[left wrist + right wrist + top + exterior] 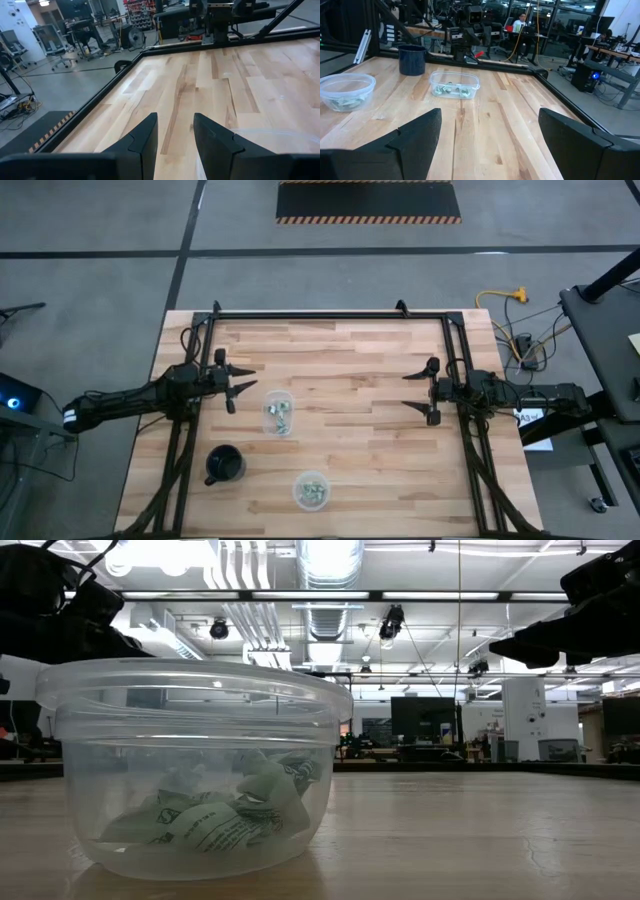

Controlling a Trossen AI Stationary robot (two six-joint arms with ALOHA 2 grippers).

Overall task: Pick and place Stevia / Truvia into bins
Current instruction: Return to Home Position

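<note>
Inside bins (266,402) (297,490): packets (281,418); grippers (248,378) (408,390) seemingly spread.

Left pincer (174,118) slightly parted over wooden table (215,80), clear bin (272,133) rim just beside

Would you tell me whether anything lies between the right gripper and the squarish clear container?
Nothing visible does: only bare table separates the open right gripper from the squarish container; the round container and black mug stand off that line.

Low camera seemingly beside round bin (200,740)
</note>
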